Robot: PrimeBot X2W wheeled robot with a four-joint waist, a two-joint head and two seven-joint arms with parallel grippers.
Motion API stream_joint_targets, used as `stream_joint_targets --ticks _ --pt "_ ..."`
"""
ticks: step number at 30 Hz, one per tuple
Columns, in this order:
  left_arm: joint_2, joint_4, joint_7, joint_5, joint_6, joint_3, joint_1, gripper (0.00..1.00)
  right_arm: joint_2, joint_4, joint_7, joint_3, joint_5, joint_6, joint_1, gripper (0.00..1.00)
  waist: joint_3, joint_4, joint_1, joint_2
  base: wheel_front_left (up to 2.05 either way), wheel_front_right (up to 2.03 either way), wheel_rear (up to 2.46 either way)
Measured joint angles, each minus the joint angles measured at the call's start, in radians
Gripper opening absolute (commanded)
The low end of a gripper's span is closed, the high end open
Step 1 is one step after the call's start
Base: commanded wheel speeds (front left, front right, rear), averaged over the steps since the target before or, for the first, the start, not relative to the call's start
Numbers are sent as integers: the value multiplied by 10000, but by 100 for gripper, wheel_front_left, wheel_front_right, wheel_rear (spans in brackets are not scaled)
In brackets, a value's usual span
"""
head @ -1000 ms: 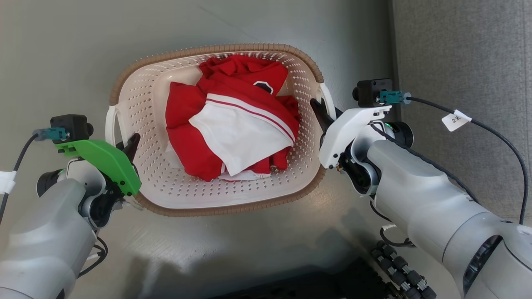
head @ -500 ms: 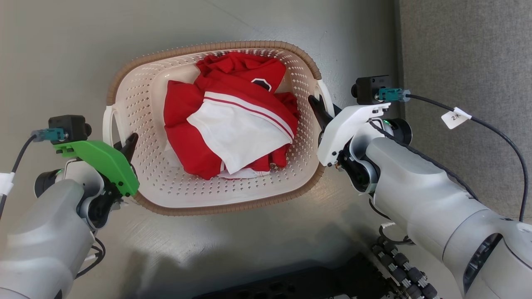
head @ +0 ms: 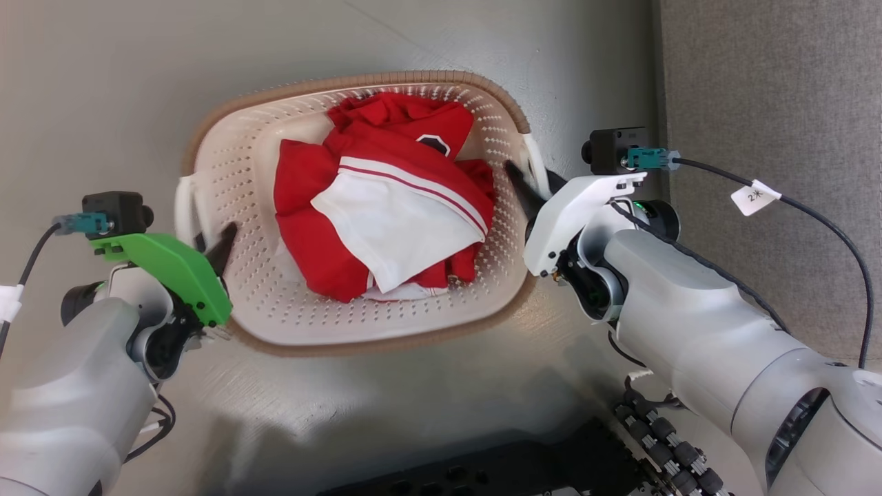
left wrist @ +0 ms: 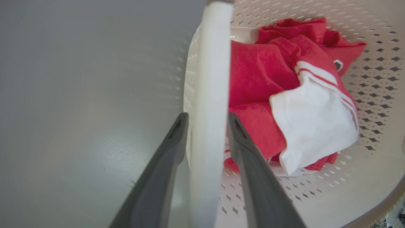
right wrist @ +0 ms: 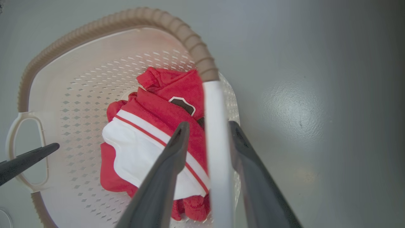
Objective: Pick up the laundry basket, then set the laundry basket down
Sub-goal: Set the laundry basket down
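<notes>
1. A cream plastic laundry basket (head: 241, 165) with little holes in its walls and a brown woven-look rim was being let go at both ends on a smooth grey floor (head: 103, 83).
2. Since a moment before, the laundry basket had shifted only a little in the head view, but its brown rim was now blurred. More of the robot's dark base was seen at the bottom, so the camera had been tipped too.
3. From the opening grippers low down at its handles, the laundry basket was judged to be back on the floor. The picking up looked done. The setting down was done except for letting go.
4. The left gripper (head: 212, 241) was opening around the white left handle (left wrist: 208, 79), with one dark finger on each side.
5. The right gripper (head: 532, 180) was opening the same way around the white right handle (right wrist: 215, 126).
6. A bundle of red and white clothes (head: 386, 213) was piled in the middle of the laundry basket. Nothing else was seen in it.
</notes>
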Motion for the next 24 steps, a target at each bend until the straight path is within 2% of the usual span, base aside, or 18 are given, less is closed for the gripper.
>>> stream_joint_targets --ticks 12,24 --pt "-25 -128 207 -98 -8 -178 -6 100 33 63 -27 54 222 -196 -1 100 -77 6 0 0 0 0 0" --pt "-35 171 58 -104 -10 -401 32 100 46 238 -29 102 426 -194 214 100 -649 15 0 0 0 0 0"
